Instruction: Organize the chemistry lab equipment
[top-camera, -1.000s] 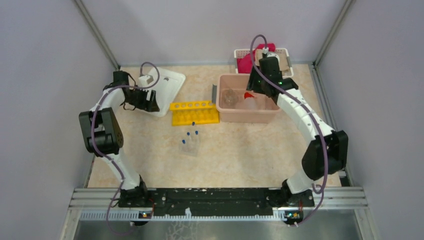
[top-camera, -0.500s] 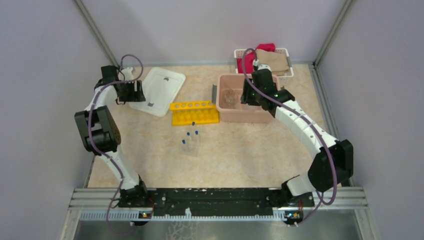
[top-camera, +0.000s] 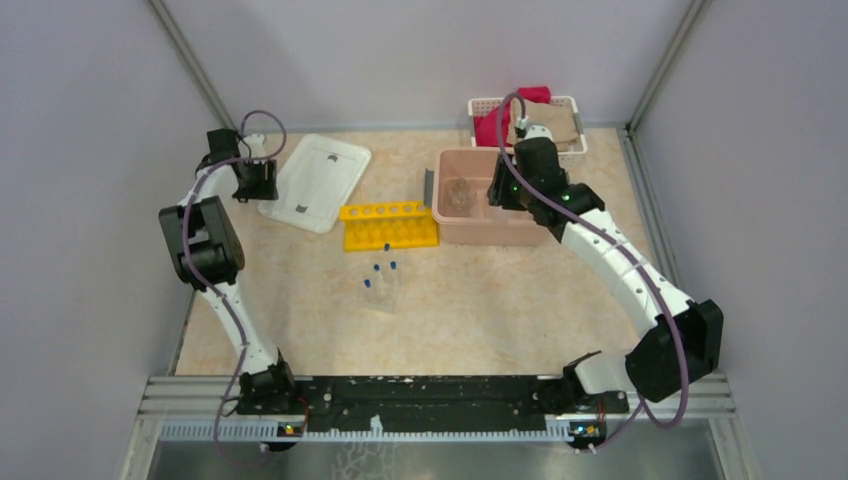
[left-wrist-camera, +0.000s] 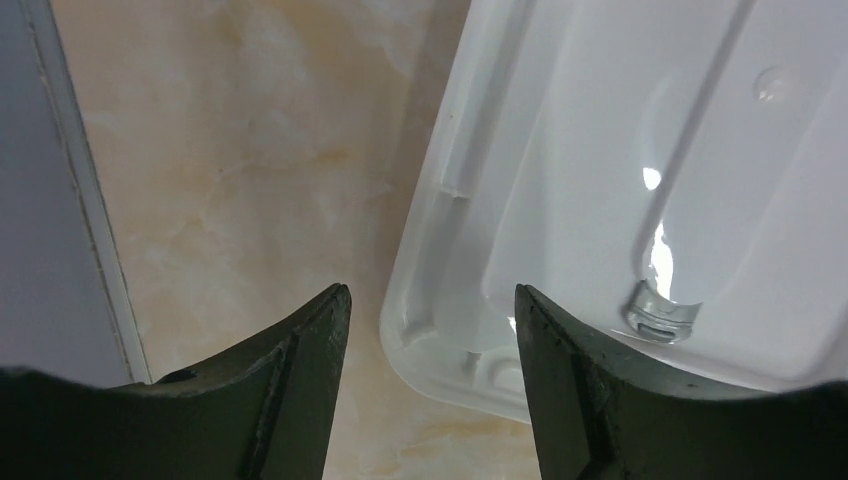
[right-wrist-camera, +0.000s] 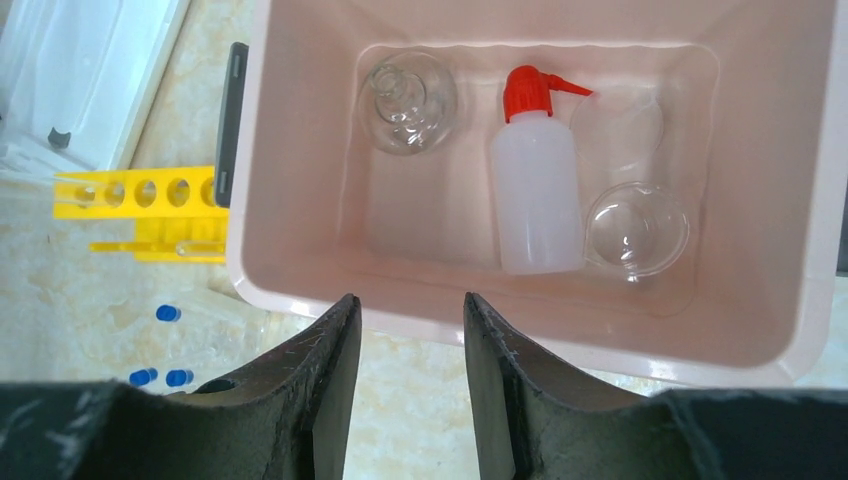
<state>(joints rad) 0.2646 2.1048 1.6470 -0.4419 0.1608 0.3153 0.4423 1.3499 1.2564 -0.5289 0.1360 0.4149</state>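
Observation:
The round flask (right-wrist-camera: 408, 88), the white squeeze bottle with red nozzle (right-wrist-camera: 535, 190) and the clear funnel (right-wrist-camera: 636, 228) lie inside the pink tub (right-wrist-camera: 300, 300). My right gripper (right-wrist-camera: 405, 300) is open and empty, over the tub's near rim. The yellow rack (top-camera: 388, 225) stands left of the tub. Blue-capped tubes lie on the table in front of it. My left gripper (left-wrist-camera: 430, 295) is open and empty, with a corner of the white lid (left-wrist-camera: 620, 150) below the gap between its fingers.
The white lid (top-camera: 315, 180) lies flat at the back left, near the left wall. The white basket (top-camera: 478, 104) of red and tan cloths stands behind the tub. A grey handle (right-wrist-camera: 232, 120) sits on the tub's left side.
My left gripper has moved left, from over the lid to its left corner. My right wrist has shifted over the tub and now hides the bottle in the top view.

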